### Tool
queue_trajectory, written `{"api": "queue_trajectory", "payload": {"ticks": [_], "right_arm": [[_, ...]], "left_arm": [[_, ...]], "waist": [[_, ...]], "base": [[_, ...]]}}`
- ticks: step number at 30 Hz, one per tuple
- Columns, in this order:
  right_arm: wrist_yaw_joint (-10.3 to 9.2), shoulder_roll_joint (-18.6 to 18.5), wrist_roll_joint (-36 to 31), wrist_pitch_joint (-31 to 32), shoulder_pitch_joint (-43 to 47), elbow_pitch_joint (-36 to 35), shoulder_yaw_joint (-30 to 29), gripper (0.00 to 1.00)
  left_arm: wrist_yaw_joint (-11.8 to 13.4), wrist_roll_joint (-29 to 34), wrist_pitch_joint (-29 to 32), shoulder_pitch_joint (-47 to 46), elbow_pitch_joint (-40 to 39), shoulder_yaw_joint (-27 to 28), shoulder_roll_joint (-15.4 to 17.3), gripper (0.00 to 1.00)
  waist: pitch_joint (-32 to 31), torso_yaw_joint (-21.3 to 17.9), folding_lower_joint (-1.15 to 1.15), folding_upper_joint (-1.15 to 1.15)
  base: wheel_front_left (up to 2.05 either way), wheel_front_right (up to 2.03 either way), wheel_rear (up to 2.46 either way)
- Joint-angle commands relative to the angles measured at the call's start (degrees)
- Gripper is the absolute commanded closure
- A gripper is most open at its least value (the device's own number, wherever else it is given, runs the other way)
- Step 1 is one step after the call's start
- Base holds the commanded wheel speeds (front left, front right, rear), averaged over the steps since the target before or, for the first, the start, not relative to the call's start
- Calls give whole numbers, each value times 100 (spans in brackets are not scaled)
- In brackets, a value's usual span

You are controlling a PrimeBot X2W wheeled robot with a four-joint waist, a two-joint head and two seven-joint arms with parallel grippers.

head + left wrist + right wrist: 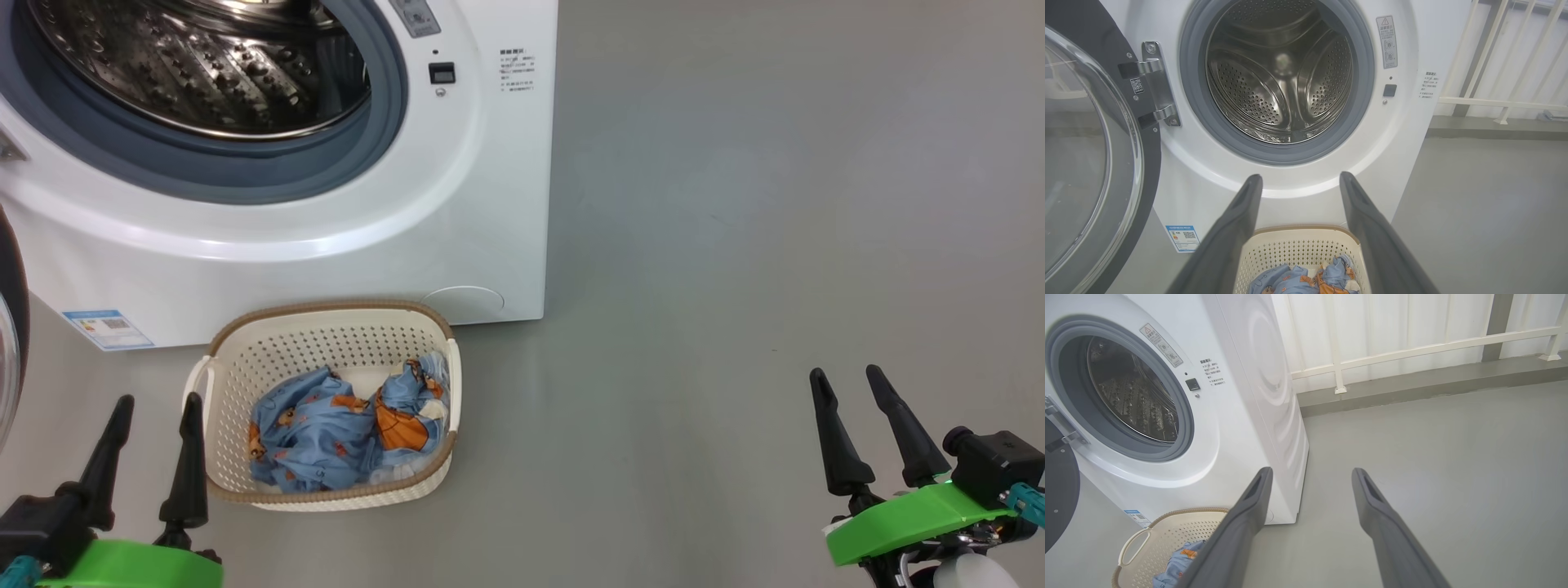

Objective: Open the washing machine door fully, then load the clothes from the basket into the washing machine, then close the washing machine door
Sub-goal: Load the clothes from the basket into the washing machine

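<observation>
Down on the grey floor [775,245], just in front of the one washing machine [473,212]: one basket [326,314], cream and perforated, with a brown rim and two side handles. Inside it, one crumpled bundle of clothes [326,433], light blue with orange prints and a touch of white, heaped toward the basket's right side. Cannot tell how many garments make up that heap.

Up top now, and wide open: one washing machine door [1098,163], swung out to the left on one steel hinge [1155,81], black rim around bulging clear glass. Behind the opening, one perforated steel drum [1278,81], ringed by one grey gasket [1274,153]. Low on the front panel, left of the basket, one blue label sticker [106,327]. Right of the opening, one small black square [442,73], with one grey warning label [1387,41] above it.

On to the two grippers. Left gripper [159,400] at the lower left of the head view, just beside the basket's left handle, its two dark fingers spread well apart and holding nothing. Seen from its own wrist, aimed at the machine front, with basket and clothes low between the fingers. Right gripper [845,372] far off to the right over the floor, well apart from basket and machine, two fingers likewise parted, gripping nothing. Beyond the machine's right side, one white railing [1392,351] along the wall.
</observation>
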Motion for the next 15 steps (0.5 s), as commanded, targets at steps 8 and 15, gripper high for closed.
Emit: {"api": "queue_trajectory", "payload": {"ticks": [8, 15], "right_arm": [[32, -28, -14, -70, 8, -159, 77, 0], [32, -7, -20, -70, -13, -179, 74, 0]], "left_arm": [[3, -2, -37, -50, -176, 302, 106, 0], [3, -118, -37, -69, -118, 296, 96, 0]], "waist": [[-1, 55, 0, 0], [59, 105, 0, 0]], "base": [[0, 0, 0], [0, 0, 0]]}}
